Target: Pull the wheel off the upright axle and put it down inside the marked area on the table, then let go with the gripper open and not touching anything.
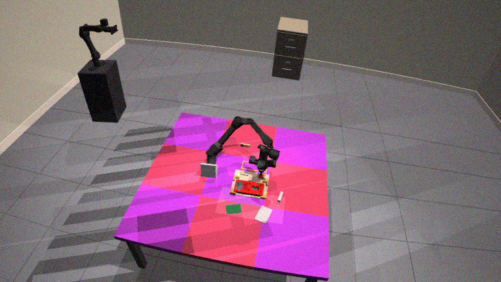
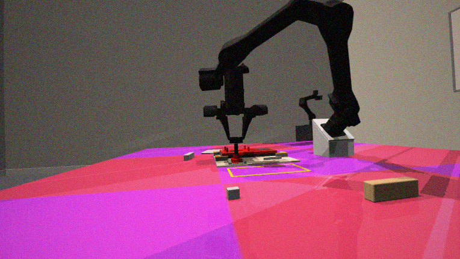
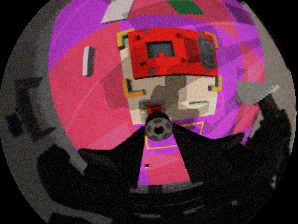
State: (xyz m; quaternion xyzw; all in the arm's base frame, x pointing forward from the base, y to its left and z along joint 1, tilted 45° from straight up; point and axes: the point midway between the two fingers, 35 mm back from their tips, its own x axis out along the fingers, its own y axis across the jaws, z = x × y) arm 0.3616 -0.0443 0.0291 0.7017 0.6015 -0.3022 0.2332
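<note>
My gripper (image 2: pixel 235 139) (image 3: pixel 158 127) is shut on the dark wheel (image 2: pixel 235 140) (image 3: pixel 152 134), which lies level between the fingertips. The black upright axle (image 2: pixel 235 149) shows directly under the wheel and stands on a red foot (image 2: pixel 236 160) (image 3: pixel 154 107) at the board's edge. Whether the axle's tip is still inside the wheel's hole I cannot tell. The marked area, a yellow outline (image 1: pixel 241 164) (image 2: pixel 232 176) (image 3: pixel 162 147), lies on the table beside the board, on the wooden block's side.
The cream board (image 3: pixel 145 90) carries a red plate (image 2: pixel 257 152) (image 3: pixel 175 65) with short pegs. A white bar (image 1: pixel 280 196) (image 2: pixel 188 156) (image 3: pixel 87 61), green card (image 1: pixel 233 208) and white card (image 1: pixel 263 214) lie around it. A wooden block (image 2: pixel 391 190) and small grey block (image 2: pixel 233 193) lie beyond the outline.
</note>
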